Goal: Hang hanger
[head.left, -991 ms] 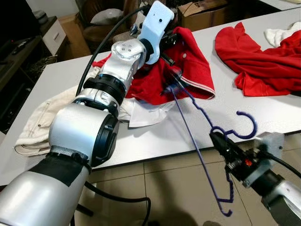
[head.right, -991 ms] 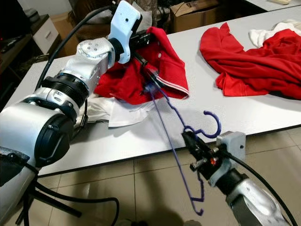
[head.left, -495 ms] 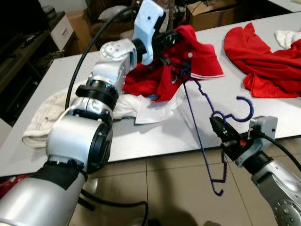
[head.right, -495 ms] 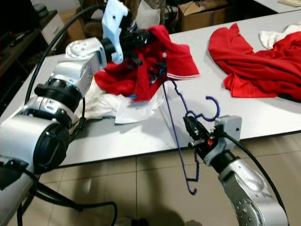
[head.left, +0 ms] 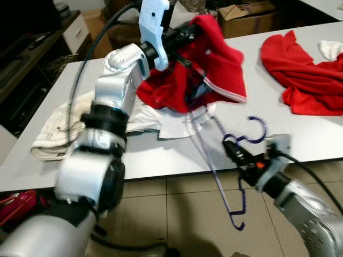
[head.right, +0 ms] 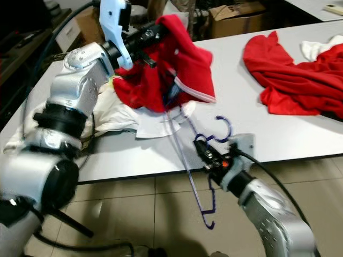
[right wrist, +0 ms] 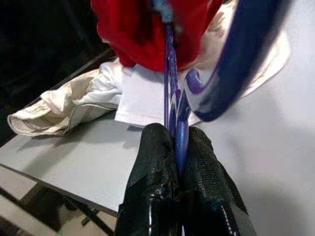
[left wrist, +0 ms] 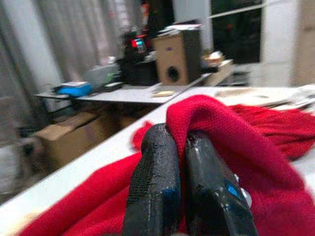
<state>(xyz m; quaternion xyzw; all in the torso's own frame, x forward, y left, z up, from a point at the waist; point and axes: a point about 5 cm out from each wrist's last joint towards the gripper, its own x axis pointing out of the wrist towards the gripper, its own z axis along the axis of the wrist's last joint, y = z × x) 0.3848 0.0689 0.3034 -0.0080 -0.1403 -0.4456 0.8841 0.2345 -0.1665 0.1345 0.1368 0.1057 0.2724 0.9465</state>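
right gripper (right wrist: 178,162) clamps purple hanger (head.left: 236,176) | left gripper (left wrist: 182,147) pinches red shirt (head.left: 214,59)

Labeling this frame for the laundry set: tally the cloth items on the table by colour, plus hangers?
Red garments: 2, red shirt held up by the left gripper, red pile lying at the table's right
White or cream cloths: 3
Purple hanger: 1, in the right gripper
Total: 6

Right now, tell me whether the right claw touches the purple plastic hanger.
Touching: in the right wrist view, the right claw is clamped on the purple plastic hanger.
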